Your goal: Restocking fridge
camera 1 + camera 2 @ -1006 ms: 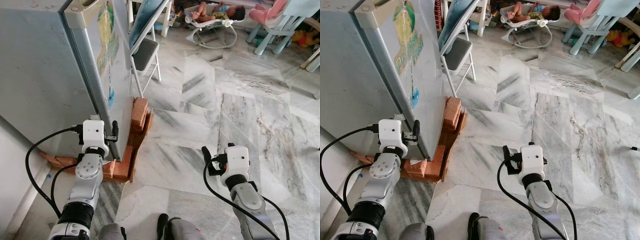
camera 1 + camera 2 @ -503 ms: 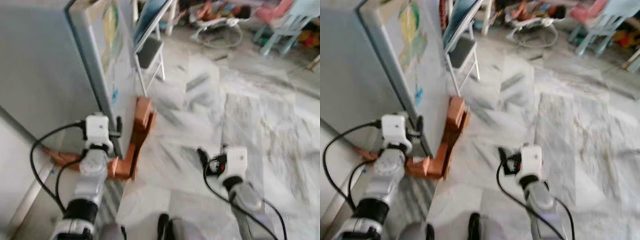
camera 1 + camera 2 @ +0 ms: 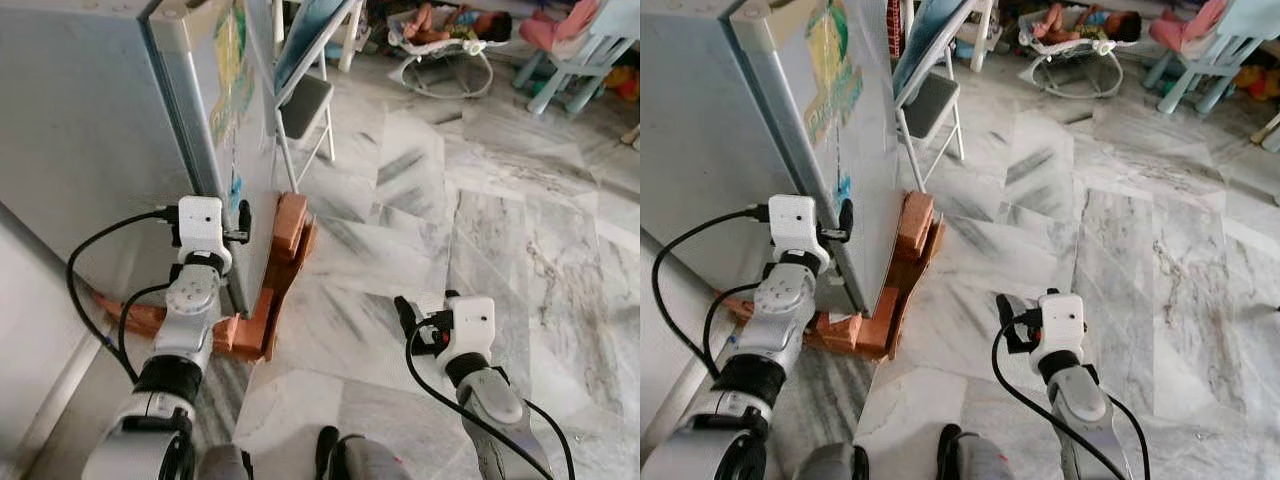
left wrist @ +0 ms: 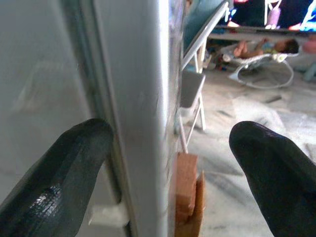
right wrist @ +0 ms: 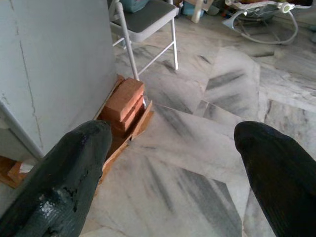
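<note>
The fridge [image 3: 90,130] stands at the left of the scene, a tall grey cabinet with its door [image 3: 855,150] facing right, toward the open marble floor [image 3: 480,230]. The door carries colourful stickers on its face. Its base rests on a stack of reddish bricks [image 3: 285,225], boxed by wooden boards along the near and right sides.

The left gripper [image 3: 232,222] is raised to the door's near edge, low on the fridge. In the left wrist view its fingers [image 4: 54,182] are spread wide apart, one on each side of the door's edge, so that the edge runs up between them. One finger sits against the seam between door and cabinet; the other is clear of the door's face on the open side. They are not clamped on the edge.

The right gripper [image 3: 408,315] hangs low over the floor at the near right, well apart from the fridge. Its fingers [image 5: 69,177] are also wide apart and hold nothing; beyond them lie the bricks and the marble.

Farther off, just right of the fridge, stands a grey folding chair [image 3: 300,100]. At the far side of the room a baby bouncer [image 3: 445,45] holds a person lying in it, and a pale blue plastic chair [image 3: 575,55] stands at the far right.
</note>
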### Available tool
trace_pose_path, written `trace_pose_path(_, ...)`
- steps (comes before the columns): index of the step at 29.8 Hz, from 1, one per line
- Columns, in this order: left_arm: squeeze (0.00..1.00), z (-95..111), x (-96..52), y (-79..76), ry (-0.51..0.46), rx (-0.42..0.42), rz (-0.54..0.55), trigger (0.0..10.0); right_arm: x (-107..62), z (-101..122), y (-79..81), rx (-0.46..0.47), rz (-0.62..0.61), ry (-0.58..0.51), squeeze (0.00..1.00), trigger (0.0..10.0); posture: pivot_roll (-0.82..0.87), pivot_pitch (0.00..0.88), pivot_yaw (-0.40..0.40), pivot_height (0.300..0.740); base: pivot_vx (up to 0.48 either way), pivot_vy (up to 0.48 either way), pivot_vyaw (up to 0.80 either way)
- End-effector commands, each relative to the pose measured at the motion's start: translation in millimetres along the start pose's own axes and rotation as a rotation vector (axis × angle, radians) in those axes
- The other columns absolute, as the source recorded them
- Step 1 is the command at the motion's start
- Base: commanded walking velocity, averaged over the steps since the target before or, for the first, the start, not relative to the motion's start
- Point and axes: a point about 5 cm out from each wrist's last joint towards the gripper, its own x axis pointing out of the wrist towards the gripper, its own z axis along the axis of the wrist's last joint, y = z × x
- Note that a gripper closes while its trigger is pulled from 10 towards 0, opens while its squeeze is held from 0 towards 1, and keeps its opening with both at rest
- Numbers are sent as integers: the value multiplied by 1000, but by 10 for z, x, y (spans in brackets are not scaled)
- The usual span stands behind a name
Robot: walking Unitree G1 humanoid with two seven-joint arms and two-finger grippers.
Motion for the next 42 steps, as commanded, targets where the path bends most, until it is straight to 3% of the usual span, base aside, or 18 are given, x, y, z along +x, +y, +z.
trace_pose_path(1,0,19,25,-50,-5,-15,-22,10000,-19,15,-25,7,-8,-2,0,10000,62,149,-78,740,0,0,0)
trace_pose_path(14,0,175,205,-7,-27,29,5,10000,-60,-6,-33,-32,-9,7,0,10000,54,152,-71,740,0,0,0)
trace_pose_path(19,0,314,302,-52,-46,-14,-22,10000,-142,-63,-70,-45,-1,34,0,10000,54,151,-70,740,0,0,0)
trace_pose_path(22,0,560,383,-325,-129,33,-146,10000,-221,-127,-120,-59,-3,64,0,10000,55,151,-73,740,0,0,0)
trace_pose_path(24,0,752,331,-751,-229,78,-334,10000,-236,-142,-139,-63,-4,70,0,10000,58,151,-74,740,0,0,0)
trace_pose_path(25,0,752,331,-751,-229,78,-334,10000,-236,-142,-139,-63,-4,70,0,10000,58,151,-74,740,0,0,0)
trace_pose_path(26,0,871,165,-1242,-274,1,-527,10000,-225,-142,-135,-60,-5,71,0,10000,62,150,-74,740,0,0,0)
trace_pose_path(27,0,921,57,-1457,-299,-10,-626,10000,-216,-140,-129,-61,-3,71,0,10000,63,150,-75,740,0,0,0)
trace_pose_path(28,0,921,57,-1457,-299,-10,-626,10000,-216,-140,-129,-61,-3,71,0,10000,63,150,-75,740,0,0,0)
trace_pose_path(29,0,1037,-259,-1906,-363,-35,-856,10000,-193,-133,-107,-66,4,69,0,10000,65,147,-76,740,0,0,0)
trace_pose_path(30,0,1037,-259,-1906,-363,-35,-856,10000,-193,-133,-107,-66,4,69,0,10000,65,147,-76,740,0,0,0)
trace_pose_path(31,0,1143,-560,-2218,-424,-52,-1030,10000,-176,-127,-87,-68,10,66,0,10000,65,145,-76,740,0,0,0)
trace_pose_path(33,0,1196,-776,-2435,-442,-84,-1128,10000,-163,-123,-67,-69,16,65,0,10000,62,143,-74,740,0,0,0)
trace_pose_path(35,0,1160,-774,-2478,-416,-107,-1103,10000,-158,-123,-55,-69,19,65,0,10000,58,141,-72,740,0,0,0)
trace_pose_path(37,0,1071,-635,-2398,-388,-76,-1009,10000,-151,-118,-57,-64,15,65,0,10000,56,142,-70,740,0,0,0)
trace_pose_path(39,0,962,-386,-2140,-319,-68,-857,10000,-142,-122,-57,-60,11,68,0,10000,64,142,-66,740,0,0,0)
trace_pose_path(40,0,962,-386,-2140,-319,-68,-857,10000,-142,-122,-57,-60,11,68,0,10000,64,142,-66,740,0,0,0)
trace_pose_path(42,0,883,-246,-1891,-272,-31,-766,10000,-136,-128,-44,-57,14,69,0,10000,71,142,-65,740,0,0,0)
